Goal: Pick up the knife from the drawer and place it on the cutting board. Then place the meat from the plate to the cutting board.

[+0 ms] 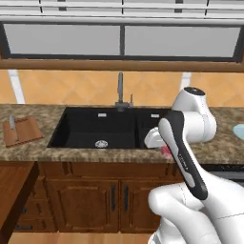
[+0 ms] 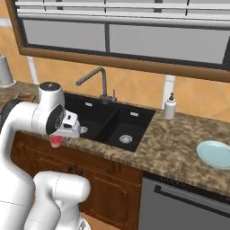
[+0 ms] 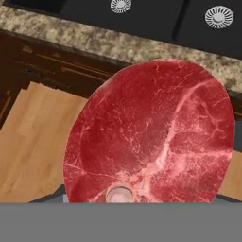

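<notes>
The tool [image 2: 55, 140] pinches the meat [image 3: 151, 134] over the tabletop [image 1: 95, 150] edge by the sink. The knife [image 1: 12, 125] lies on the board [image 1: 21, 130]; next, I'd say, carry left and release there.

The white arm rises from its rounded base, bends at a dark-jointed elbow and folds forward, so the wrist and hand hang out over the front edge of the surface, in front of the sink. The gripper [image 2: 57, 140] points down and slightly back toward the base. Its 2 jaws stand wide apart, clamped on the meat [image 3: 151, 134], a red piece that peeks out under the hand in both base views.
</notes>
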